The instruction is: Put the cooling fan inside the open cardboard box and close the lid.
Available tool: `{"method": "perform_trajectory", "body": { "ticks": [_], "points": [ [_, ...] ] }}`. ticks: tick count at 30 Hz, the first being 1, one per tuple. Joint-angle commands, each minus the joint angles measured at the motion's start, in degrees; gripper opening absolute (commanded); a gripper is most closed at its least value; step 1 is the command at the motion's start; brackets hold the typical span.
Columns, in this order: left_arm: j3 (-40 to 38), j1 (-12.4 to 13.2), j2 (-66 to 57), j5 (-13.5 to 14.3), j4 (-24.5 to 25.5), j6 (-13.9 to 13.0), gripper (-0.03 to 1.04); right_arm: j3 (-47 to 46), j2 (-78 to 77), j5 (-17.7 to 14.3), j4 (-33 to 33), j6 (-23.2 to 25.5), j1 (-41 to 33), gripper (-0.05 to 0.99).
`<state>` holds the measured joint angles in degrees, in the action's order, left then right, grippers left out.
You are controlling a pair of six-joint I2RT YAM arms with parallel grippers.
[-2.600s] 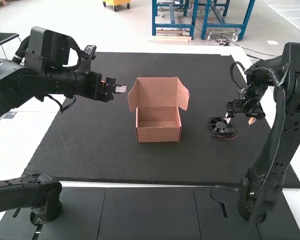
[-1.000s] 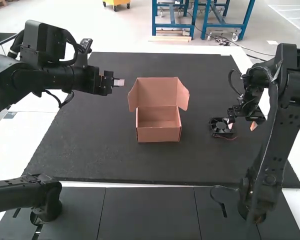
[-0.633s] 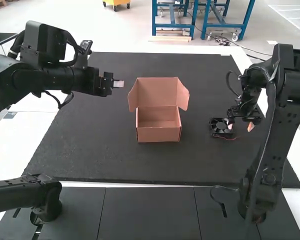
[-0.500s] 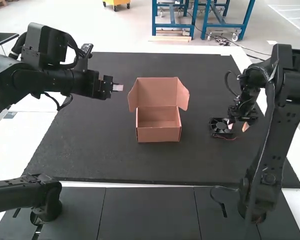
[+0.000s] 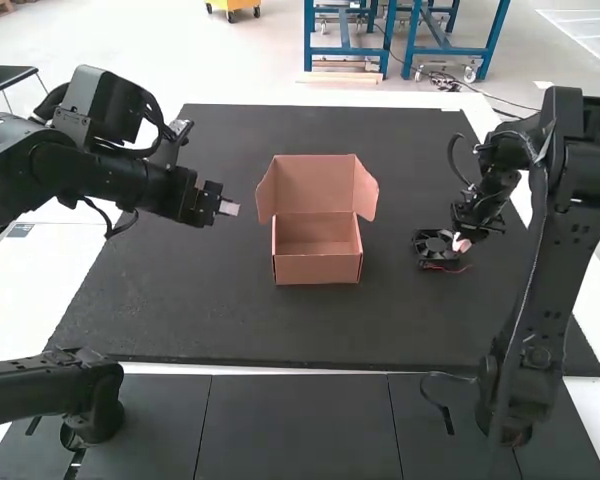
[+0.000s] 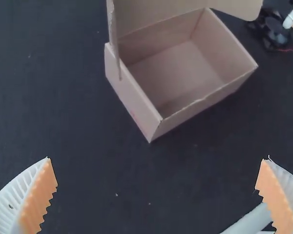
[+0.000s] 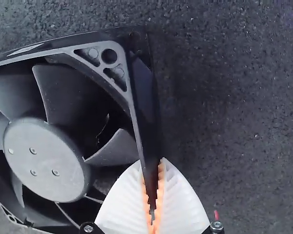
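Note:
The open cardboard box point(image 5: 317, 237) stands mid-mat, its lid point(image 5: 316, 186) upright at the back and its side flaps out. The box point(image 6: 185, 73) is empty inside. The black cooling fan point(image 5: 437, 248) sits on the mat to the right of the box, one edge tipped up. My right gripper point(image 5: 459, 240) is shut on the fan's frame. Up close, the thin black frame edge point(image 7: 145, 122) is pinched between the white fingers' orange pads point(image 7: 158, 187), at my right gripper point(image 7: 152, 207). My left gripper point(image 5: 227, 209) hangs open left of the box, nothing between its fingers point(image 6: 36, 192).
The black mat point(image 5: 180, 290) covers most of the table, with white table point(image 5: 20, 270) showing on the left. The fan point(image 6: 276, 31) and the other gripper's tip show beyond the box in the left wrist view. A thin red wire point(image 5: 467, 273) trails from the fan.
My right gripper dropped onto the fan and shut on its frame, nudging it slightly toward the box. My left gripper swung lower and nearer the table's front.

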<state>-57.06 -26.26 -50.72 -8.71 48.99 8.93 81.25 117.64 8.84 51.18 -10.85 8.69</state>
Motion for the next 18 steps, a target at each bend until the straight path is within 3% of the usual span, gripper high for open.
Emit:
{"method": "perform_trajectory", "body": {
  "ticks": [1, 10, 18],
  "points": [
    [-0.16, 0.51, -0.17, 0.54, -0.04, -1.37, 0.96, 2.68, 0.83, 2.67, 2.08, 0.83, -0.60, -0.02],
    [0.63, 0.60, -0.26, 2.47, 0.23, -2.60, 0.96, 4.62, -6.29, 4.96, 7.09, 2.77, -0.60, -0.02],
    [1.33, 0.60, -0.26, 3.00, 0.49, -3.04, 0.96, 0.66, -17.10, 10.14, 11.49, 5.49, -1.13, -0.02]
  ]
}}
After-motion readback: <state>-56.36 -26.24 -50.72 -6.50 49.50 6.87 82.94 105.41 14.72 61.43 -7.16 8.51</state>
